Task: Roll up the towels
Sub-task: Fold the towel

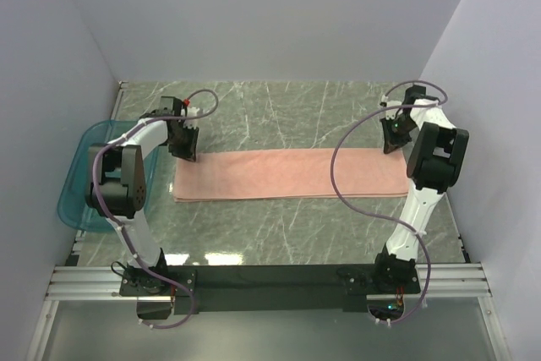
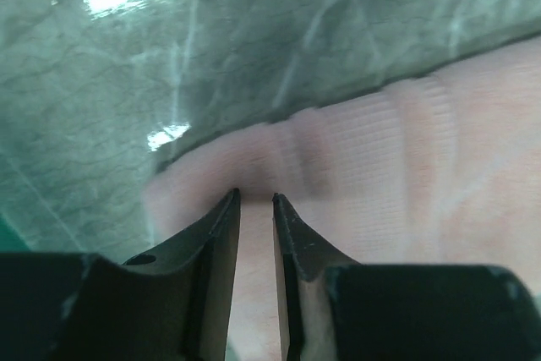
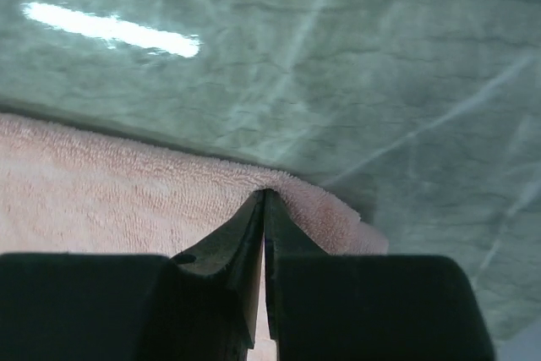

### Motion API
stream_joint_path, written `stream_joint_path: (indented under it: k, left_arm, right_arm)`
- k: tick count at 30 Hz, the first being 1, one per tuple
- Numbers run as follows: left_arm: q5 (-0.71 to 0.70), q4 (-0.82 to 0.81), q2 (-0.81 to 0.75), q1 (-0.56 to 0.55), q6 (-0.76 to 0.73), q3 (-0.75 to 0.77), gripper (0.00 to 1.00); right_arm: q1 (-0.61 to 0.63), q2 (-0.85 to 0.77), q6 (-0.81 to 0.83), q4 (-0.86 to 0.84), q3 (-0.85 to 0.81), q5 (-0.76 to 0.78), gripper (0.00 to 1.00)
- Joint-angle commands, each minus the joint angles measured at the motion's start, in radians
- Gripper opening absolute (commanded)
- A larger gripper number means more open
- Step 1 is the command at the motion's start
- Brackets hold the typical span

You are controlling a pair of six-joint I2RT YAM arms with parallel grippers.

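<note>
Towel (image 1: 292, 175) lies with its long axis left–right, one far corner at each arm. Right gripper (image 3: 264, 193) is pinched on the far edge. Left gripper (image 2: 255, 199) is narrowly apart over the cloth, hold unclear.

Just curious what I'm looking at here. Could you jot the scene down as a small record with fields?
Surface: green marbled table
Towel: salmon-pink, lying flat as a long strip
Left gripper: at the towel's far left corner, jaws narrowly apart, grip unclear
Right gripper: closed on the far right corner, edge puckered up
Also present: teal tray at the left side
</note>
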State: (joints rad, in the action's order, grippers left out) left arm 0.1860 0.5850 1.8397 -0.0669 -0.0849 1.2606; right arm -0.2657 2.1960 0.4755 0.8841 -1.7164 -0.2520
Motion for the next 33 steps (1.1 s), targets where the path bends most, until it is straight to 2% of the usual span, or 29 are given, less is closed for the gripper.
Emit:
stream_joint_path:
  k: [1, 8, 11, 14, 19, 21, 26, 29, 33]
  left_arm:
    - [-0.092, -0.043, 0.016, -0.005, 0.017, 0.006, 0.28]
    - [-0.178, -0.034, 0.049, -0.005, 0.017, 0.0, 0.28]
    - [-0.18, -0.024, 0.044, -0.005, 0.014, 0.006, 0.28]
    - [-0.145, -0.014, 0.024, -0.005, 0.013, 0.008, 0.27]
    - [-0.096, -0.004, -0.031, -0.008, -0.01, 0.019, 0.29]
    - [-0.086, 0.006, -0.049, -0.008, -0.018, 0.017, 0.31]
    - [0.025, 0.022, -0.141, -0.014, -0.03, -0.003, 0.45]
    - [0.078, 0.059, -0.178, -0.028, -0.053, 0.01, 0.5]
    - [0.082, 0.073, -0.201, -0.047, -0.062, 0.019, 0.53]
  right_arm:
    - [-0.023, -0.009, 0.006, -0.1, 0.04, 0.126, 0.09]
    - [-0.024, 0.039, -0.014, -0.091, -0.097, 0.241, 0.07]
    - [-0.024, 0.022, 0.009, -0.07, -0.117, 0.249, 0.14]
    - [-0.024, -0.01, 0.023, 0.01, -0.152, 0.188, 0.26]
    - [-0.046, -0.105, 0.018, 0.022, -0.097, 0.191, 0.33]
    - [-0.053, -0.104, 0.011, 0.058, -0.107, 0.2, 0.37]
    - [-0.127, -0.104, -0.049, 0.174, -0.13, 0.14, 0.45]
    - [-0.184, -0.085, -0.092, 0.234, -0.141, 0.051, 0.46]
    - [-0.198, -0.084, -0.117, 0.219, -0.062, 0.048, 0.45]
